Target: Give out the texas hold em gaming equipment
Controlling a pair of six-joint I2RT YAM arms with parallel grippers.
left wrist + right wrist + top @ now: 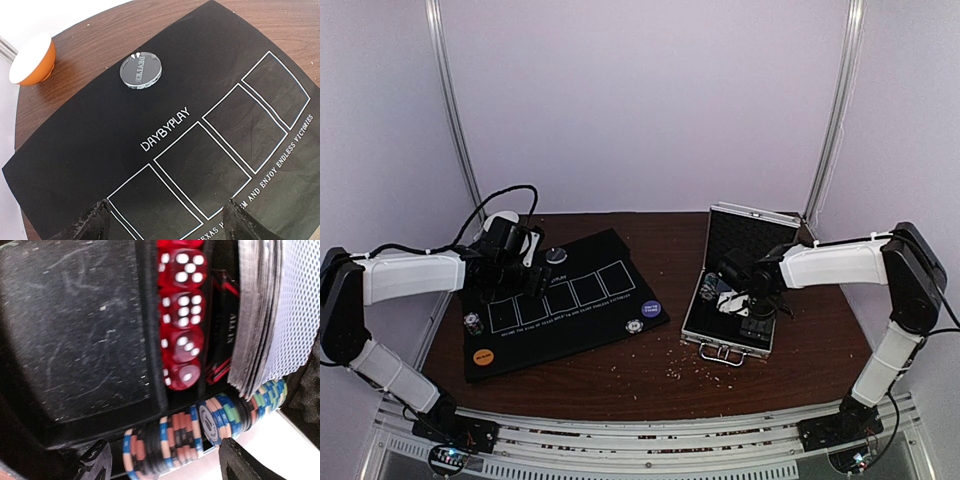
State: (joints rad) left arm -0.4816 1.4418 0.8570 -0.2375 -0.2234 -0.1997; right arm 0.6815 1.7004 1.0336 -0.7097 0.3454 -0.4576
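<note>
- On mat (582, 322): grey button (140, 71) 12 o'clock, orange disc (481, 354) 7, purple disc (651, 309) 4
- Cards (280, 315), chip row (200, 430) undealt in case (745, 232)
- My left gripper (165, 220), right gripper (160, 460): fingers spread, empty

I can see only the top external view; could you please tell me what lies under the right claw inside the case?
Observer: A row of red dice, beside a deck of cards.
Operator: Are there any chips close by?
Observer: Yes, striped poker chips lie in a row directly before the open right claw.
Operator: And what is on the left side?
Observer: A clear round disc with lettering lies on the black mat, ahead of the open left claw.
</note>
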